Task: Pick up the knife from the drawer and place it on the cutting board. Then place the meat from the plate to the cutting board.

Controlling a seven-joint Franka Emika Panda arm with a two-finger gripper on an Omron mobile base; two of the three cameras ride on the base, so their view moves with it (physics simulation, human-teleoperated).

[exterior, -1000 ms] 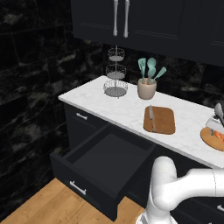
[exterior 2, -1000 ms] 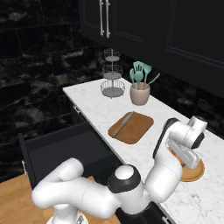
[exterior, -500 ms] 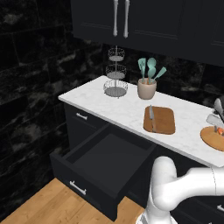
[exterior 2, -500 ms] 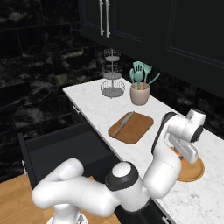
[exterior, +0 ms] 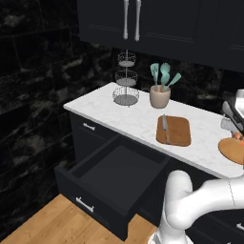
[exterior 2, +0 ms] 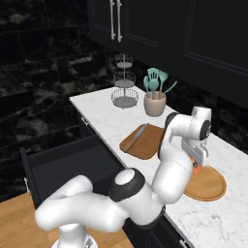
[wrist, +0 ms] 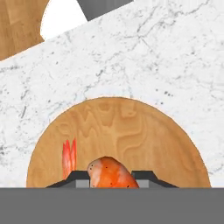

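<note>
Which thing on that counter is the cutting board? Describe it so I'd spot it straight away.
Start at the white marble counter above the open black drawer. Near its middle, in front of the beige pot of teal spatulas, lies the cutting board, a flat brown wooden rectangle with rounded corners. Unlike the round wooden plate beside it, it has straight sides, and a knife lies on it.

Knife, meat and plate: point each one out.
knife (exterior: 165, 127): left base view, middle of the blade, on the board.
meat (wrist: 113, 174): hand view, centre of the orange lump.
plate (exterior 2: 209, 185): right base view, bare wooden face.
</note>
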